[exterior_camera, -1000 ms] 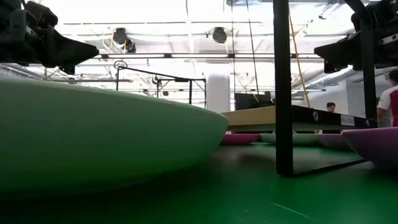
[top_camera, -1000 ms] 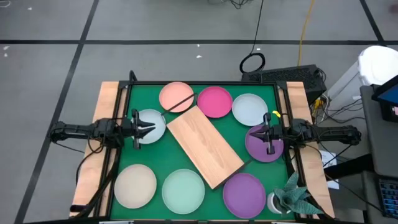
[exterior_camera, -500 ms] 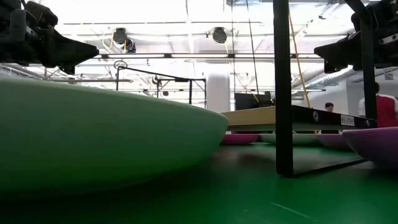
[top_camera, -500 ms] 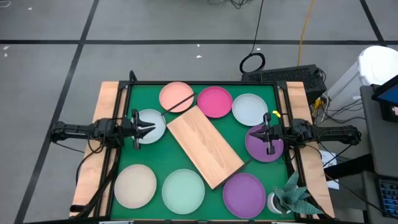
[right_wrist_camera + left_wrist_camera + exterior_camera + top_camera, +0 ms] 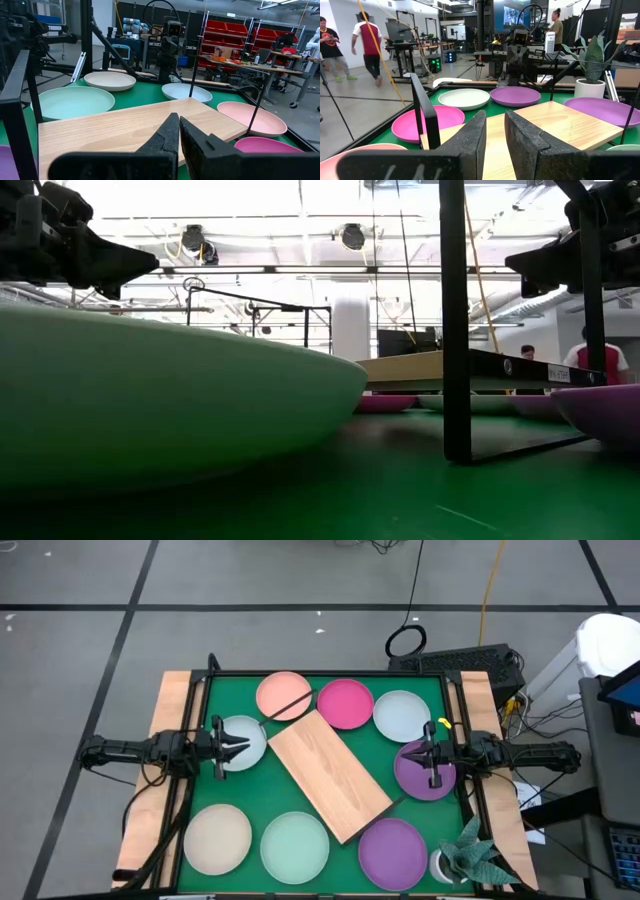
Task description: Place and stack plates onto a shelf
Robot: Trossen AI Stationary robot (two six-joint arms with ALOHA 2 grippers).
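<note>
The shelf (image 5: 328, 773), a light wood board on thin black wire legs (image 5: 456, 330), stands slantwise mid-table. Around it plates lie flat on the green mat: salmon pink (image 5: 281, 692), magenta (image 5: 345, 703), pale blue (image 5: 401, 715), two purple (image 5: 415, 780) (image 5: 392, 852), mint green (image 5: 294, 847), beige (image 5: 217, 838), and a pale one (image 5: 248, 740) at the left. My left gripper (image 5: 243, 746) (image 5: 495, 120) hovers over that pale plate, open by a narrow gap. My right gripper (image 5: 414, 754) (image 5: 179, 121) hovers, shut, over the upper purple plate.
A potted plant (image 5: 468, 858) stands at the table's near right corner. The mat has a black rim and wooden side strips (image 5: 172, 700). The shelf's wire end (image 5: 290, 705) reaches over the salmon plate. People stand in the room beyond (image 5: 367, 42).
</note>
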